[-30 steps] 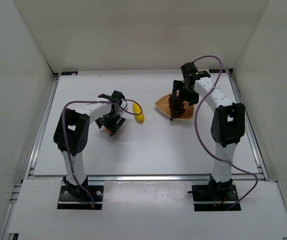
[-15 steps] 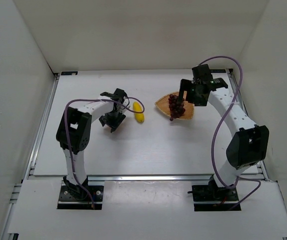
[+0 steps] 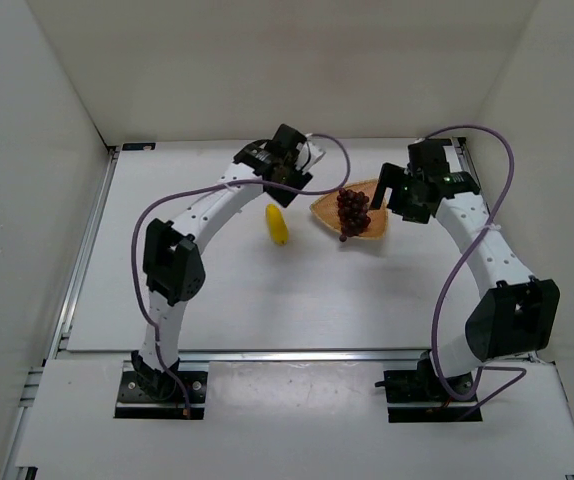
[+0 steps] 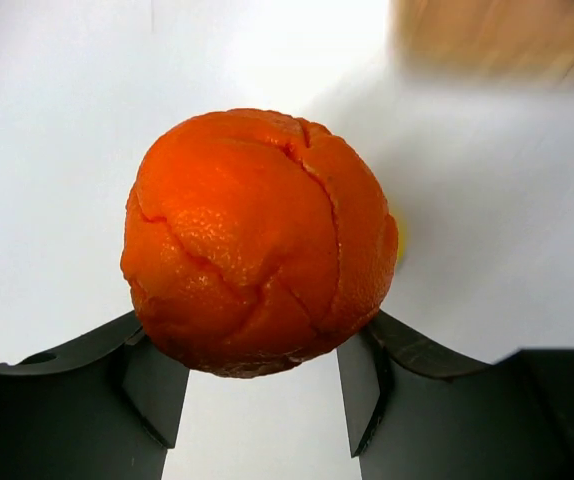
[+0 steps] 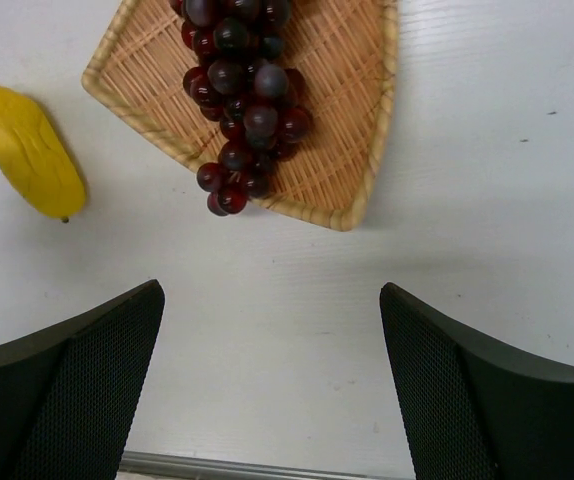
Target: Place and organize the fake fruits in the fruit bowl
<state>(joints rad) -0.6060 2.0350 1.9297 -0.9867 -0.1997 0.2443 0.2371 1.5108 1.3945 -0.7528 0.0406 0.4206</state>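
My left gripper point(image 4: 257, 385) is shut on the round orange point(image 4: 257, 240) and holds it above the table. In the top view this gripper point(image 3: 290, 172) is just back-left of the woven fruit bowl point(image 3: 323, 208), and the orange is hidden under it. The dark purple-red grape bunch point(image 3: 352, 210) lies in the bowl point(image 5: 339, 95), its tip over the near rim point(image 5: 225, 195). The yellow banana-like fruit point(image 3: 278, 225) lies on the table left of the bowl and also shows in the right wrist view point(image 5: 25, 150). My right gripper point(image 5: 272, 380) point(image 3: 399, 195) is open and empty, right of the bowl.
White walls enclose the table on three sides. A metal rail point(image 3: 297, 354) runs along the near edge. Purple cables point(image 3: 447, 290) loop off both arms. The bowl shows blurred at the top right of the left wrist view point(image 4: 497, 35).
My left gripper has carried the orange from left of the banana up and back toward the bowl. My right gripper rose from the grapes in the bowl and drew back to the right.
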